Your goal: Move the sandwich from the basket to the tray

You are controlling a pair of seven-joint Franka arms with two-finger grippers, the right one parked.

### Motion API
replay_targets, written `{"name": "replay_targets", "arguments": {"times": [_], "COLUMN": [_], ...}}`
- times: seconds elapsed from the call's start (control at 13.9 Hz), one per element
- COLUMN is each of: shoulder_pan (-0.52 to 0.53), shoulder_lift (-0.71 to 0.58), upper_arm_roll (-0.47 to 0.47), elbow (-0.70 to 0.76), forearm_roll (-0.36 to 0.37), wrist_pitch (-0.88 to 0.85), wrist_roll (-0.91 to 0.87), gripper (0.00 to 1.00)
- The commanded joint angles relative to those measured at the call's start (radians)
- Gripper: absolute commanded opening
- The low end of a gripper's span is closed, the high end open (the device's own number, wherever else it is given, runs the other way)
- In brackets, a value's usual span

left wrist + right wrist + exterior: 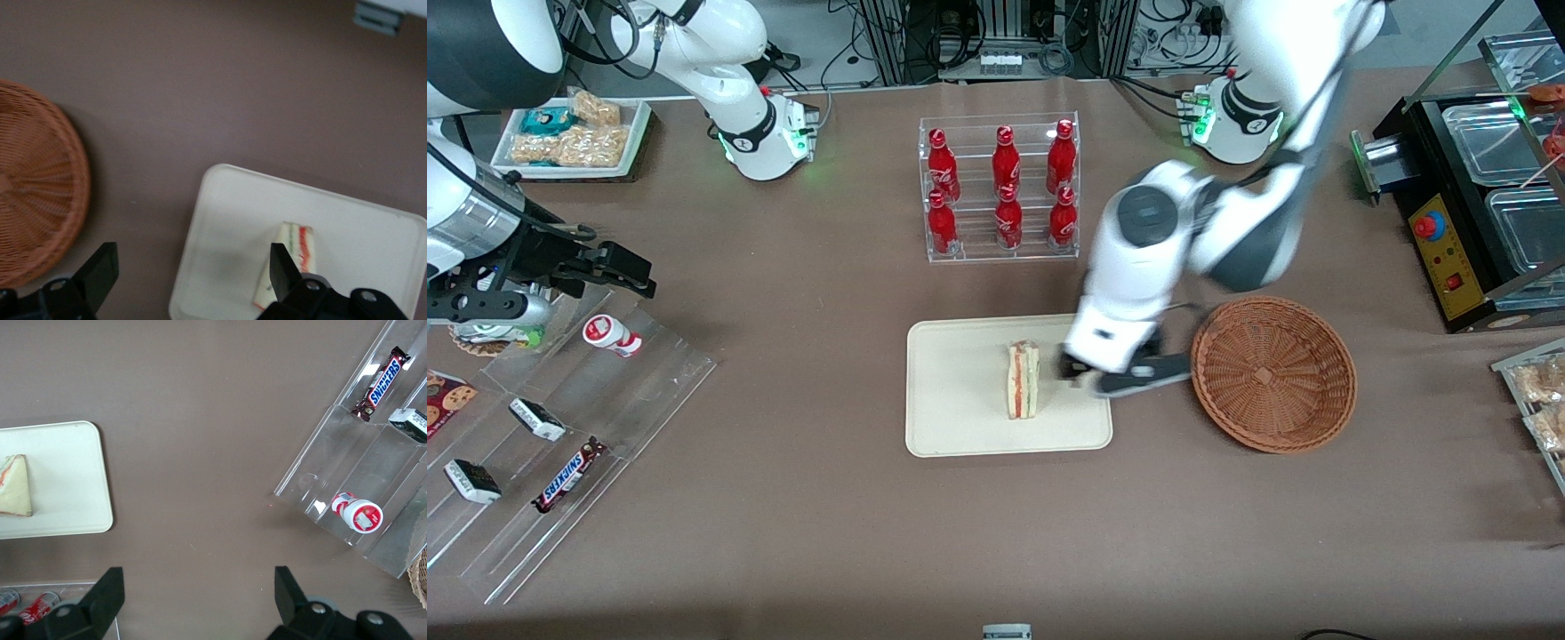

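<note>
On tray (960, 391), layered sandwich (1023, 380); gripper (1116, 372) beside.

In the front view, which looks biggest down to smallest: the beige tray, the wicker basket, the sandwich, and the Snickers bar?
1. The tray, clearly the largest.
2. The basket, about as wide as the tray's short side.
3. The sandwich and the Snickers bar look too alike to rank.

The open gripper hangs between sandwich and basket.

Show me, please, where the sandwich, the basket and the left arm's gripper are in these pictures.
sandwich (1023, 380): front view, on its layered cut face, on the tray.
basket (1273, 373): front view, on its woven floor.
gripper (190, 273): left wrist view, midway between its open fingertips, over the tray's edge.
</note>
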Motion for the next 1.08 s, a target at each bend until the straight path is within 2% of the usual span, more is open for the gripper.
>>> {"name": "replay_targets", "arguments": {"times": [0.0, 0.22, 0.36, 0.58, 0.72, 1.01], "shoulder_pan": [0.146, 0.242, 0.326, 0.393, 0.464, 0.473], "shoulder_lift": [-0.153, -0.265, -0.374, -0.509, -0.529, -0.453], "upper_arm_roll": [-0.011, -0.01, -0.008, -0.006, 0.012, 0.013], "elbow": [-0.061, -0.119, -0.22, -0.356, -0.351, -0.198], "forearm_roll": [-0.011, -0.03, -0.099, -0.144, -0.196, -0.184], "wrist_pitch": [-0.113, -0.232, -0.241, -0.255, -0.288, -0.321], "wrist_roll": [0.113, 0.32, 0.508, 0.74, 0.88, 0.862], "gripper": [1.0, 1.0, 1.0, 1.0, 1.0, 1.0]}}
